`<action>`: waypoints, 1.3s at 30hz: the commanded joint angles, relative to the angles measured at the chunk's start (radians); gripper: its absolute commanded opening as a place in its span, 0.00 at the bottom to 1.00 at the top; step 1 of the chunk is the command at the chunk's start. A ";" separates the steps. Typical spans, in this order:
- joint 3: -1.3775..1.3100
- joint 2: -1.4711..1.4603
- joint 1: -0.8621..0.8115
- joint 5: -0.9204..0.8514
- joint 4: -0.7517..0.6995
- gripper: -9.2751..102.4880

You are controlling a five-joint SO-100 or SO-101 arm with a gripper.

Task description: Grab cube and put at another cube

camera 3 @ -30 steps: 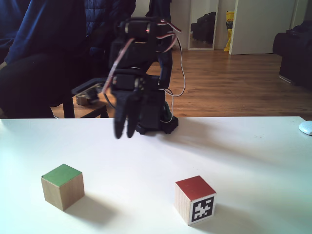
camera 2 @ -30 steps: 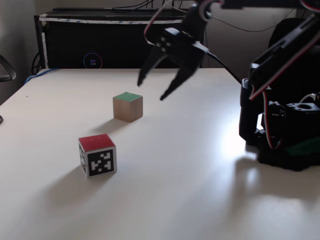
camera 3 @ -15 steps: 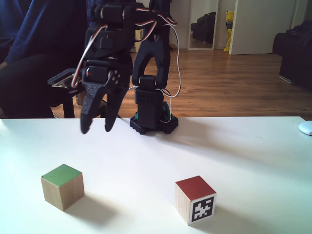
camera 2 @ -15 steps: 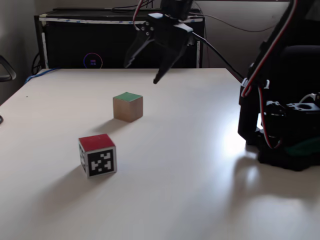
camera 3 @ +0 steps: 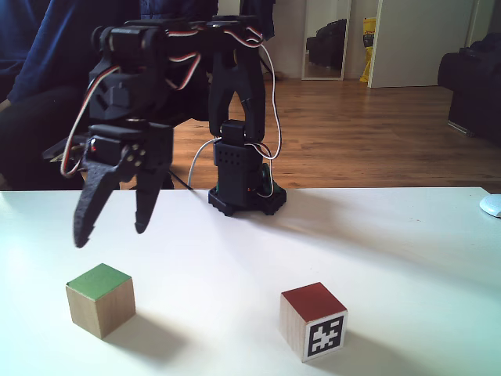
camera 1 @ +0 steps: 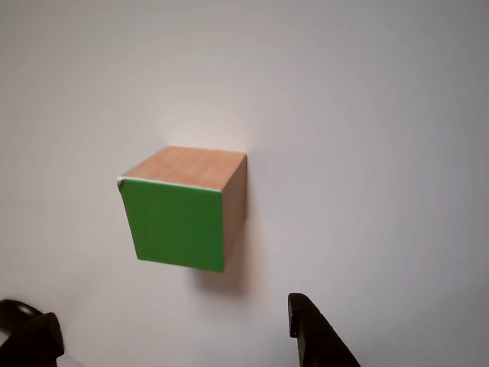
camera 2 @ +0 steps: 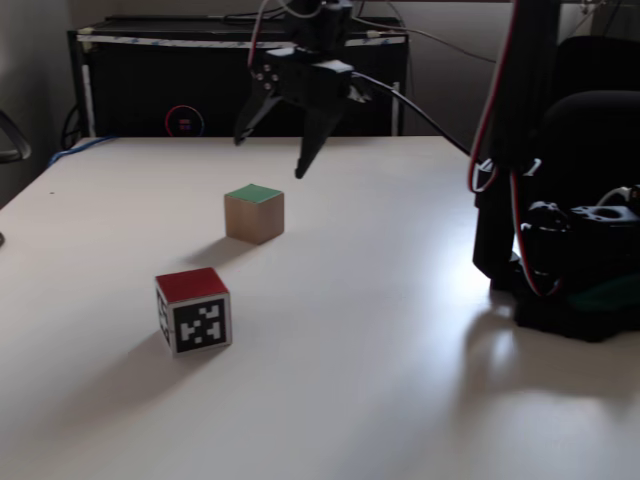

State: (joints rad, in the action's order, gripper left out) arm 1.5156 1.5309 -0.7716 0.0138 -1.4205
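The cube [camera 2: 254, 212] has a green top and plain wood sides and rests on the white table [camera 2: 380, 330]; it also shows in another fixed view [camera 3: 99, 299] and close up in the other view [camera 1: 183, 218]. Another cube [camera 2: 193, 310] has a red top and a black-and-white marker face and sits apart from it, nearer that camera [camera 3: 313, 321]. My gripper [camera 2: 270, 157] [camera 3: 109, 236] hangs open in the air above and slightly behind the green cube, touching nothing. In the other view its two dark fingertips [camera 1: 309, 336] frame the cube from below.
The arm's black base [camera 2: 570, 290] stands at the table's right side, seen at the far edge in another fixed view [camera 3: 243, 200]. A black cabinet [camera 2: 200, 90] lies behind the table. A person in dark clothes [camera 3: 47, 78] sits beyond the table. A white object [camera 3: 491, 205] is at the right edge.
The arm has stretched out and carried the open gripper from near the base to above the green cube. Both cubes stayed put.
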 commanded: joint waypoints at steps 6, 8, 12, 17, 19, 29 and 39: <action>-0.152 -0.133 -0.025 -0.006 -0.005 0.49; -0.187 -0.181 -0.026 -0.002 -0.005 0.48; -0.241 -0.259 -0.023 0.015 -0.005 0.48; -0.275 -0.314 -0.005 0.021 -0.005 0.48; -0.278 -0.324 0.008 0.021 -0.006 0.48; -0.267 -0.331 0.044 0.046 -0.005 0.47; -0.337 -0.416 0.028 0.046 -0.009 0.47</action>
State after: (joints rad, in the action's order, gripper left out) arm 1.2257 1.1106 -0.7378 0.0568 -1.4266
